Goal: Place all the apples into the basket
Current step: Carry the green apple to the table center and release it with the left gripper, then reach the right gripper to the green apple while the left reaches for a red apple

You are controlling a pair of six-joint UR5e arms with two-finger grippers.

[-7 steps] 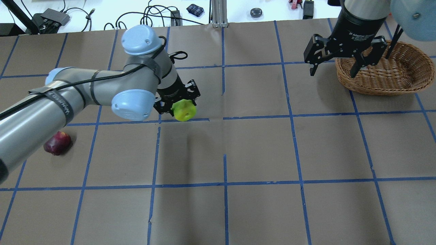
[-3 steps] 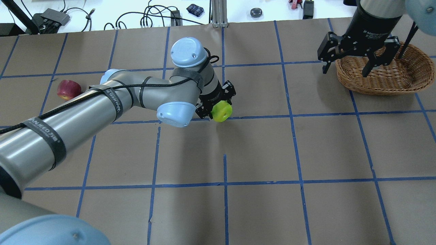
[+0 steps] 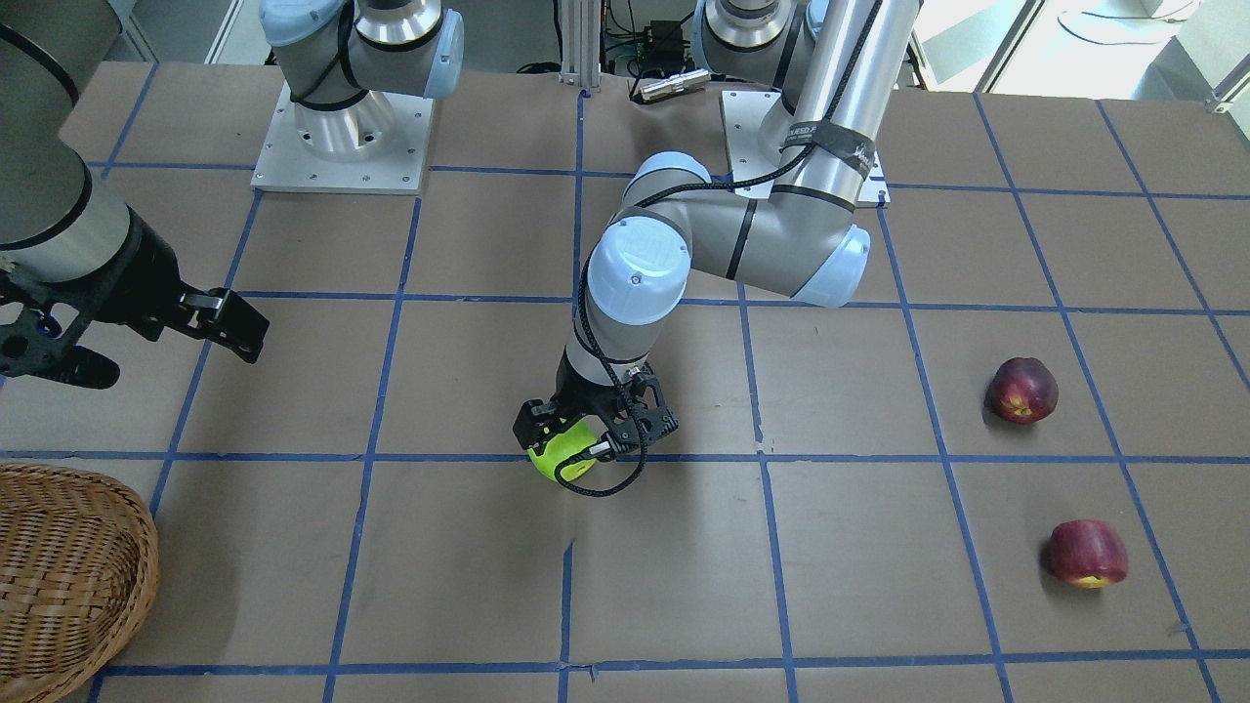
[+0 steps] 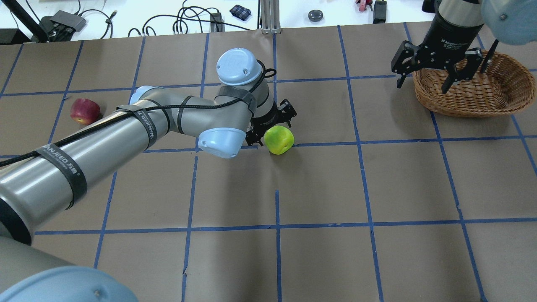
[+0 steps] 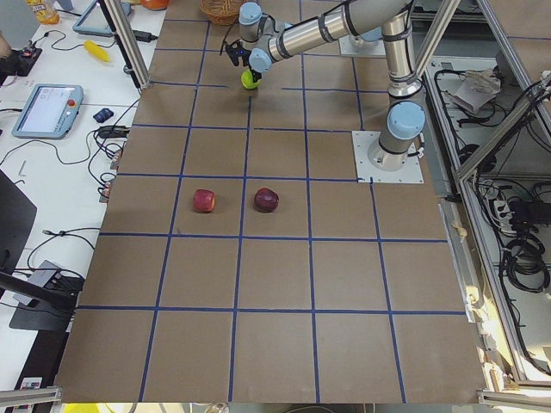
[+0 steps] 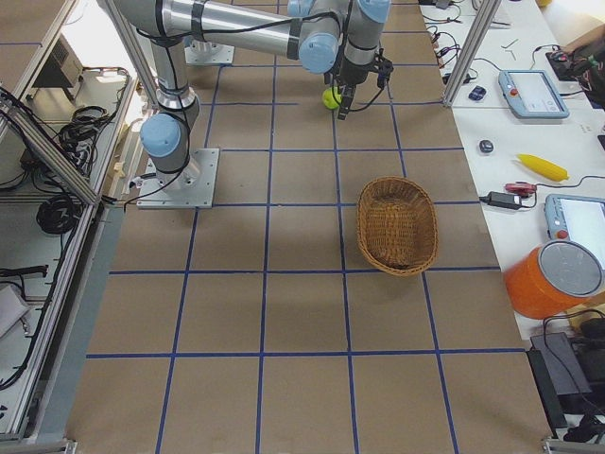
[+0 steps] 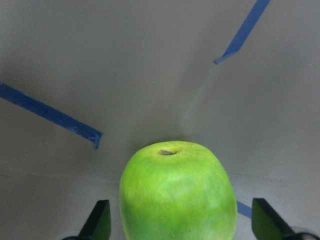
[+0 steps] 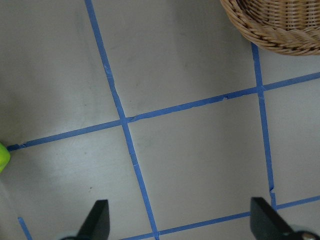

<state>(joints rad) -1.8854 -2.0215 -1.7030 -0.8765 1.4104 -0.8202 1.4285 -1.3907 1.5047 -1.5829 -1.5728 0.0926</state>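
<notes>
The lime-green apple (image 4: 279, 139) sits on the table near the middle, and it also shows in the front view (image 3: 562, 457). My left gripper (image 4: 270, 129) is open around it. In the left wrist view the apple (image 7: 177, 195) stands between the fingers (image 7: 100, 222) with a gap on each side. Two dark red apples (image 3: 1021, 389) (image 3: 1088, 553) lie on the robot's left side. The overhead view shows only one of them (image 4: 85, 111). My right gripper (image 4: 423, 86) is open and empty, hovering at the near-left rim of the wicker basket (image 4: 478, 98).
The table is covered in brown paper with a blue tape grid (image 4: 277, 226). The left arm's forearm (image 4: 105, 142) stretches across the left half. Cables and small items (image 4: 197, 21) lie beyond the far edge. The basket (image 3: 68, 566) is empty.
My left arm swung right with the green apple, then its jaws opened and the apple now rests free between them. My right gripper drew back slightly toward the basket.
</notes>
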